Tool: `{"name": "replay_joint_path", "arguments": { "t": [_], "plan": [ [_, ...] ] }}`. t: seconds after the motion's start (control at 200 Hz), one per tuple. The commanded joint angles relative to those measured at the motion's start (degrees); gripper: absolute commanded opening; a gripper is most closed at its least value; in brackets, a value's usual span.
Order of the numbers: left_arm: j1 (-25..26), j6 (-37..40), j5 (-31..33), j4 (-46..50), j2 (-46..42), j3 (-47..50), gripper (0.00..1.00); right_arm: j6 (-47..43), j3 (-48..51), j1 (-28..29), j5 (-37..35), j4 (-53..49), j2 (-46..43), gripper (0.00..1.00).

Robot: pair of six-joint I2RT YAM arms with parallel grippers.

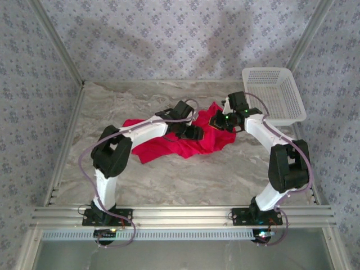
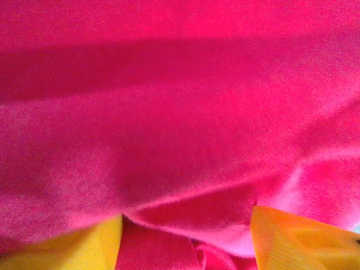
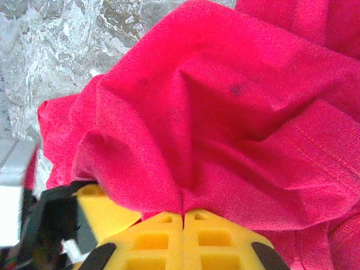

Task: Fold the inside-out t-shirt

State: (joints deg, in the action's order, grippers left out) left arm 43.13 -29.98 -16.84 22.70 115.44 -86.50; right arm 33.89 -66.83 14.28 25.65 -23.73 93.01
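Observation:
The bright red t-shirt [image 1: 169, 142] lies crumpled across the middle of the marble table. My left gripper [image 1: 193, 134] is held over its middle. In the left wrist view its yellow fingers [image 2: 292, 239] stand apart with folds of the red t-shirt [image 2: 180, 112] between and above them. My right gripper [image 1: 218, 121] sits at the shirt's right end. The right wrist view shows its yellow jaws closed together, pinching a fold of the t-shirt [image 3: 225, 112] at the gripper [image 3: 184, 214]. No white tag shows.
A white plastic basket [image 1: 274, 93] stands at the back right, close behind the right arm. Bare marble table [image 1: 185, 180] spreads in front of the shirt and to its left. Patterned walls enclose the table on three sides.

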Motion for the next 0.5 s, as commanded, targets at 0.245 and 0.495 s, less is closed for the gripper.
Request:
{"name": "replay_joint_path", "arguments": {
  "t": [0.245, 0.495],
  "plan": [
    [-0.2, 0.2, 3.2, 4.4, 2.1, -8.1, 0.18, -0.9, -0.8, 0.1, 0.1, -2.2, -0.2, 0.00],
    [0.0, 0.1, 6.1, 15.8, -3.1, -16.4, 0.00, -4.5, -1.0, -1.0, -7.1, -5.3, 2.3, 0.00]
  ]
}}
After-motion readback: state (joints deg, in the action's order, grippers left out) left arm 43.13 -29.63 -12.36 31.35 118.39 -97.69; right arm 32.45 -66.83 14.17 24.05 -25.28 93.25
